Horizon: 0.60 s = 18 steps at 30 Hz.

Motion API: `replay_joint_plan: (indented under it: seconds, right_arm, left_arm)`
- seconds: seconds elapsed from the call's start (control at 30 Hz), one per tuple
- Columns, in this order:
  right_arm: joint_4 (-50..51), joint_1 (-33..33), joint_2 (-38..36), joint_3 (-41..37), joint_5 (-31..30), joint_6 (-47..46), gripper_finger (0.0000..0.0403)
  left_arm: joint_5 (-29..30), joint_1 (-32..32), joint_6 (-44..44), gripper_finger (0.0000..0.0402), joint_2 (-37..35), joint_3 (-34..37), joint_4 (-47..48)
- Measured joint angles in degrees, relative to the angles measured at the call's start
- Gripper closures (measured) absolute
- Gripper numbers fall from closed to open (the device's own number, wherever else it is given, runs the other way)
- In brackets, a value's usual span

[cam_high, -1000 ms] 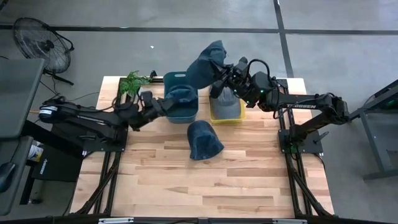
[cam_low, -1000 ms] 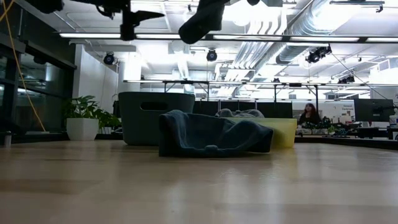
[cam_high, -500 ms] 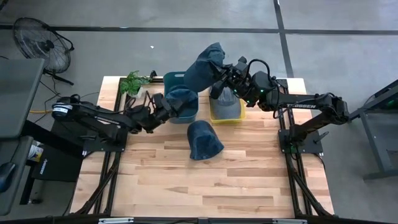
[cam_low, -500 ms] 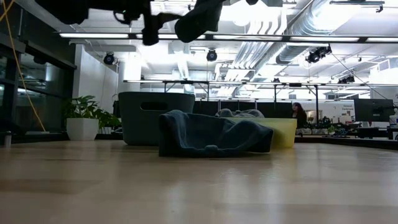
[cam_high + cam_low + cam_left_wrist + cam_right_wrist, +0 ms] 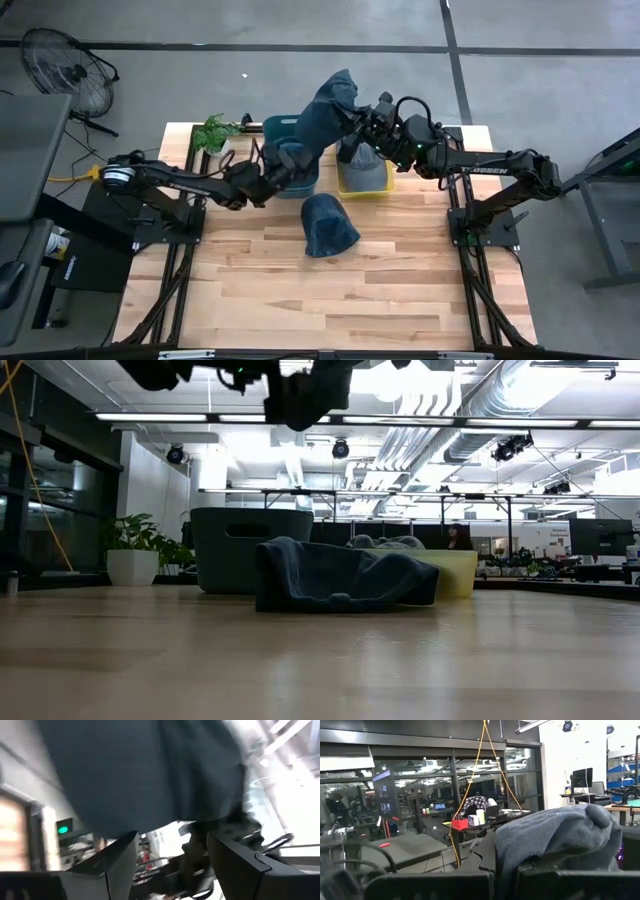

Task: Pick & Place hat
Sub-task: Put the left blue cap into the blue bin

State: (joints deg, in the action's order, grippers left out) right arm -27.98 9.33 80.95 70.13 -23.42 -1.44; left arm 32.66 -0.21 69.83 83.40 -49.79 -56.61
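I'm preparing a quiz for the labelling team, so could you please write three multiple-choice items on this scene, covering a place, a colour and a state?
1. Where is the loose hat on the table?
A. in front of the bins
B. inside the yellow bin
C. beside the plant

2. What colour is the bin holding a grey hat?
A. red
B. yellow
C. white

3. What is the right gripper doing?
A. open, empty
B. resting on the table
C. shut on a raised hat

Answers: 1 A, it lies on wood nearer the front edge; 2 B, its rim is yellow; 3 C, the hat hangs from it above the bins.
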Motion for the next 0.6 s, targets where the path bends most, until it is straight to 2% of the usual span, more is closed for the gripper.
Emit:
replay_joint_plan:
  seconds: [0.3,0.6]
  right_arm:
    - [2.43,-0.50,0.00,0.00,0.07,0.26,0.0403]
    - [1.70,2.39,0.00,0.00,-0.23,-1.04,0.0403]
  left_arm:
    - [0.22,-0.02,-2.50,0.0167,1.09,-2.78,-0.05]
    - [-1.67,-0.17,-2.51,0.0167,1.18,-2.74,0.29]
